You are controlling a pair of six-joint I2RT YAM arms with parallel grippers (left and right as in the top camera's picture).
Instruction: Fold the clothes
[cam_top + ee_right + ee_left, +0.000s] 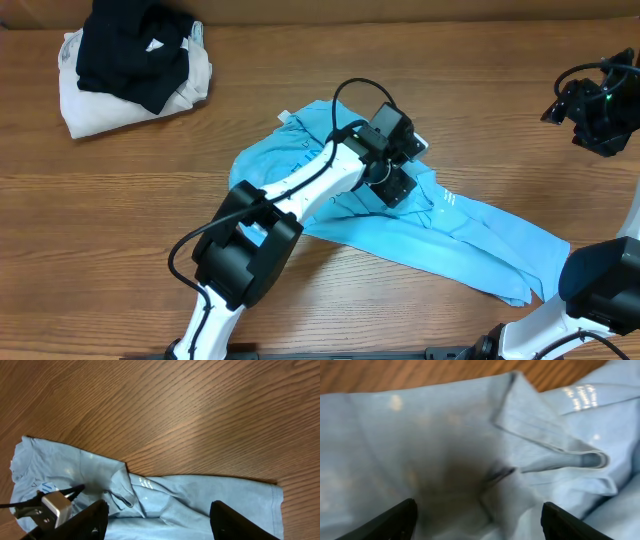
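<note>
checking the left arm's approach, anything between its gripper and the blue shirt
Nothing visible: the left gripper is right over the blue T-shirt, jaws apart, only its cloth between them. The black and cream garments lie stacked together.

place: robot lab bench | signs: wood-grain table (480, 60); cabled black-and-white left arm (300, 188); right arm (600, 285)

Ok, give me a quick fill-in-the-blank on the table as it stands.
The T-shirt below the left hand is light ___.
On the cream-white garment lies a ___ one.
The right hand is not shut but ___.
Missing: blue; black; open.
</note>
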